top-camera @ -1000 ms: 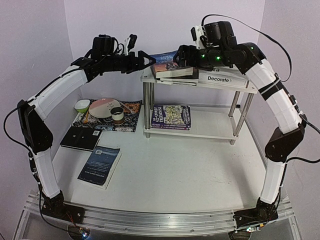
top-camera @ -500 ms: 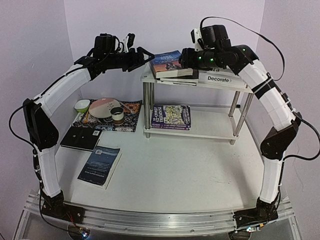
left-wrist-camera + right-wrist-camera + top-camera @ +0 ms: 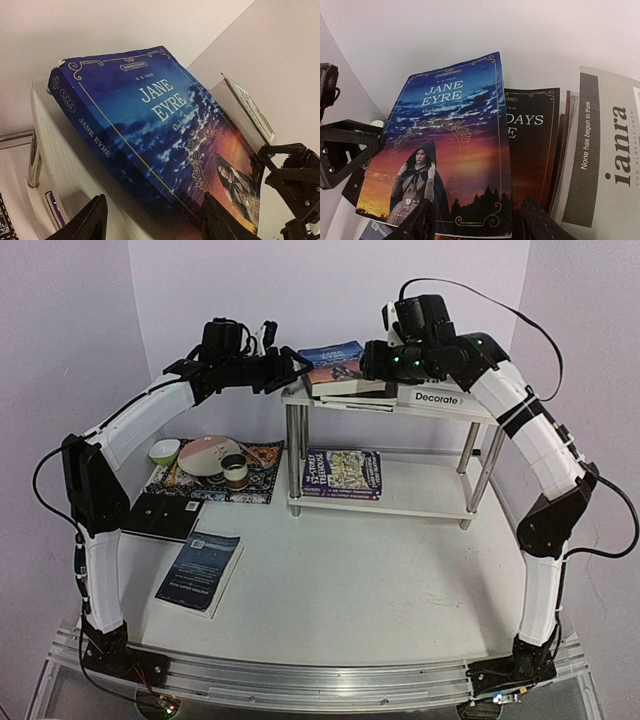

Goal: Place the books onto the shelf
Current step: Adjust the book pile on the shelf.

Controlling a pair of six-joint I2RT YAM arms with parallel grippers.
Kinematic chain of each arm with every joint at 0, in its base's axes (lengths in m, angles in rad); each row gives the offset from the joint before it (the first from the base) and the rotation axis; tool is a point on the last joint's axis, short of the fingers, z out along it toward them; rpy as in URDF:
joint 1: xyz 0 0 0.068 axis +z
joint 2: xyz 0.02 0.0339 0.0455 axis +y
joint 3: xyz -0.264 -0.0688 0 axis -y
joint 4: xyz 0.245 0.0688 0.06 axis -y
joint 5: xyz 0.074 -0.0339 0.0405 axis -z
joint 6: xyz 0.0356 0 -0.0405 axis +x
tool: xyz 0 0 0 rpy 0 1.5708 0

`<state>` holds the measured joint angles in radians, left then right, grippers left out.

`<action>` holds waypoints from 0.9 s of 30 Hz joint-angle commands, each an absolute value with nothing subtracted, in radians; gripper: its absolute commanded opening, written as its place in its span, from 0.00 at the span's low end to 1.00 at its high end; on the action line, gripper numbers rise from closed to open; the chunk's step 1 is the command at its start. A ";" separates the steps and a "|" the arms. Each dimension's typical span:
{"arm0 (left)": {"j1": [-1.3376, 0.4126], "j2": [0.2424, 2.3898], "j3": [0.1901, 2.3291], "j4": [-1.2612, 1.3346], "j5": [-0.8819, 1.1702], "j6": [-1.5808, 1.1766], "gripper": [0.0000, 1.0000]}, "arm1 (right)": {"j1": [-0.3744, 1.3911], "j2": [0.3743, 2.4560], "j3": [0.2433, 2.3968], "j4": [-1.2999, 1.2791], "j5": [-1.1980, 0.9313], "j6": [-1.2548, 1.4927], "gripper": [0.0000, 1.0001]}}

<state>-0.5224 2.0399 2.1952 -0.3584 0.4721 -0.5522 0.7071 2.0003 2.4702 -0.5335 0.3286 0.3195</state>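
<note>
Flanking glossy blue "Jane Eyre" paperback (image 3: 450, 145) atop flat stack (image 3: 535, 140), white chrome-legged shelf (image 3: 425, 498).
Left jaws, right jaws both apart, matte black; contact with cover unclear.

High rear overview; both wrist views close, opposite sides of blue book (image 3: 165, 130)

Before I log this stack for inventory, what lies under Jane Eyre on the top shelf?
A dark book, its title showing "DAYS" and, below, "E", partly covered by Jane Eyre; the rest of its title is hidden.
</note>
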 commanded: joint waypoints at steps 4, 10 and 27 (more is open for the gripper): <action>-0.517 2.070 2.288 -0.314 0.511 -0.568 0.58 | 0.703 1.989 2.455 -0.492 0.369 0.339 0.56; -0.517 2.098 2.314 -0.309 0.535 -0.569 0.41 | 0.704 1.990 2.452 -0.492 0.329 0.366 0.36; -0.524 2.136 2.351 -0.287 0.598 -0.602 0.21 | 0.703 1.886 2.343 -0.460 0.250 0.395 0.00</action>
